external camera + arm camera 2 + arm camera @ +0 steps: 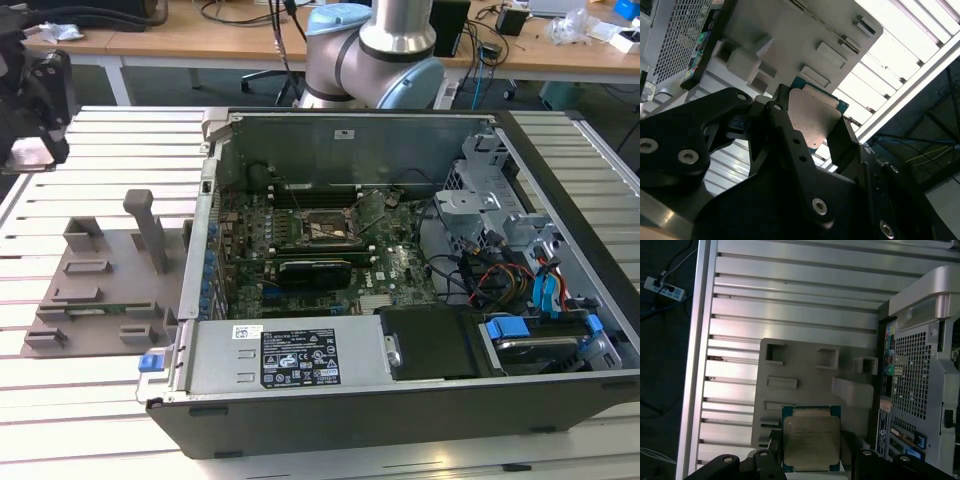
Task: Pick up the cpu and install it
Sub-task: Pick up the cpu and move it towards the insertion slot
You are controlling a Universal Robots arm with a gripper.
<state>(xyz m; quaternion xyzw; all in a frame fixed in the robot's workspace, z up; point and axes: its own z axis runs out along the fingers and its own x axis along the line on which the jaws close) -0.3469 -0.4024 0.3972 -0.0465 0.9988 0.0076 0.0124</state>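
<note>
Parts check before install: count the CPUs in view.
1. The cpu is gripped in the hand, near the grey tray, outside the case. Another could sit hidden in the socket.

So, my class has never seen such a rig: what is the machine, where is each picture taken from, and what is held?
One robot arm stands by an open computer case on a slatted table. The exterior view comes from a camera off the arm. Both wrist views come from cameras riding on the arm, looking past its black hand. The hand grips the cpu, a small silvery square chip, near a grey tray beside the case.
</note>
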